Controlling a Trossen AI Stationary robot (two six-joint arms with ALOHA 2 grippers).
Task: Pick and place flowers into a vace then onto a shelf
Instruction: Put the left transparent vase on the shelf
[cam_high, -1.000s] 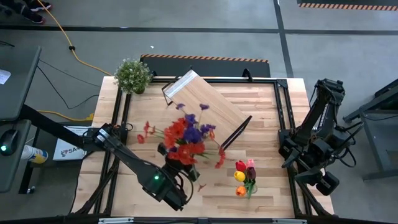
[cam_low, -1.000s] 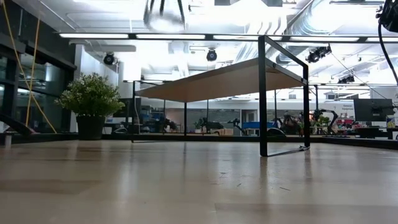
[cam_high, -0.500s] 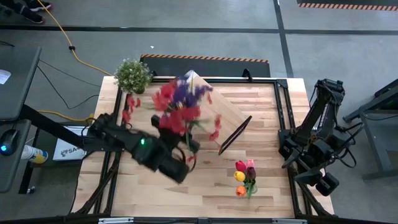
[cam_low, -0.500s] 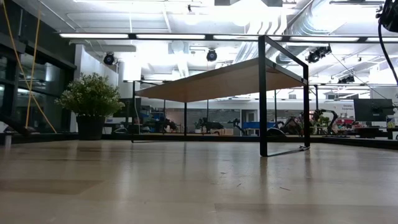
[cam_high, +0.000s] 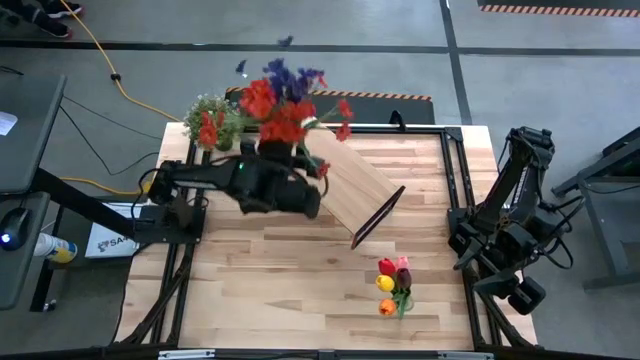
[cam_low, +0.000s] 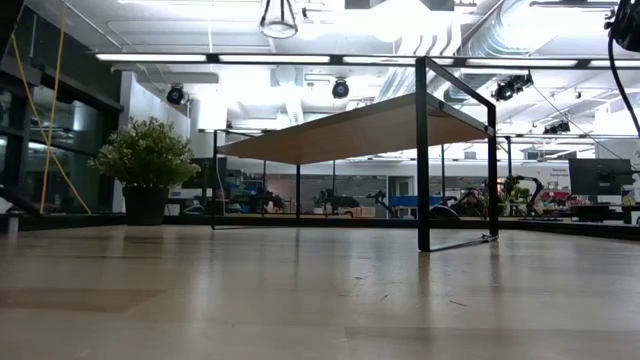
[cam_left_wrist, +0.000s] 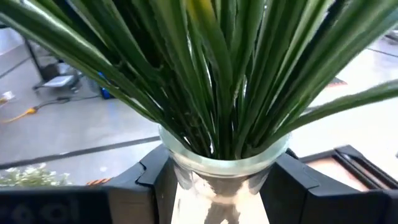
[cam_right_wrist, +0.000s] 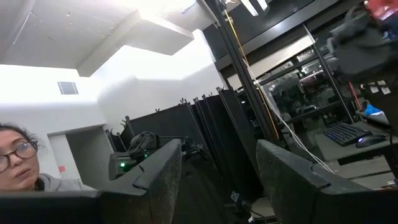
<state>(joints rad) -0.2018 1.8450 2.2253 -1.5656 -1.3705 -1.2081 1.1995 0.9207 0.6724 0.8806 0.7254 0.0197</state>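
The left gripper (cam_left_wrist: 219, 186) clamps a clear glass vase (cam_left_wrist: 221, 171) packed with red and purple flowers (cam_high: 283, 100), held above the shelf (cam_high: 345, 172)'s far end, while the right gripper (cam_right_wrist: 217, 180) waits half open beside the table.

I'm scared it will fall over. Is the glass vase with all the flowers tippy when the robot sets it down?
Probably tippy: the flowers spread wide above the narrow clear vase, so it looks top-heavy. The glass may be slippery and breakable, though the left gripper has its fingers on both sides. The stems look stiff.
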